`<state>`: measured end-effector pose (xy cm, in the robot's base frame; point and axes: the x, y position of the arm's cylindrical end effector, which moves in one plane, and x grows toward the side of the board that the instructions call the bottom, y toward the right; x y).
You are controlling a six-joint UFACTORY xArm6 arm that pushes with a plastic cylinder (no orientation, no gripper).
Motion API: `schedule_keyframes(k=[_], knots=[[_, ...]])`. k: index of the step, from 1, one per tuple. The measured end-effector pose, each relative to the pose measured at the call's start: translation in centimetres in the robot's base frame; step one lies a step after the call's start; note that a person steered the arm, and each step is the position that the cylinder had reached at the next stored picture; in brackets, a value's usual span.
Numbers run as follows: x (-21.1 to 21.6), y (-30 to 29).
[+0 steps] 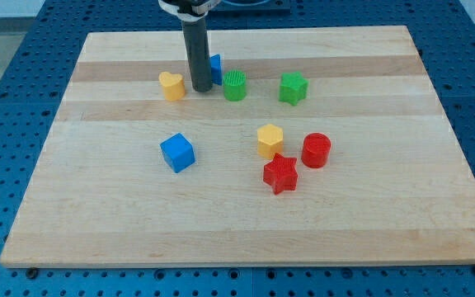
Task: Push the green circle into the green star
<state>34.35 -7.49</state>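
Observation:
The green circle (235, 86) sits near the view's top centre on the wooden board (246, 223). The green star (293, 87) lies to its right, with a gap between them. My tip (201, 88) is down on the board just left of the green circle, a small gap away. The rod partly hides a blue block (215, 68) behind it, whose shape I cannot make out.
A yellow heart (171, 85) lies left of my tip. A blue cube (177, 153) sits lower left. A yellow hexagon (270, 140), a red cylinder (316, 150) and a red star (280, 173) cluster at centre right.

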Motion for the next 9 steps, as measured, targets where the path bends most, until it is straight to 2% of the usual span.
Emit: schedule_keyframes(k=[1, 4, 6, 9], knots=[[0.9, 1.0], [-1.0, 1.6], [-0.6, 2.2], [-0.4, 7.2]])
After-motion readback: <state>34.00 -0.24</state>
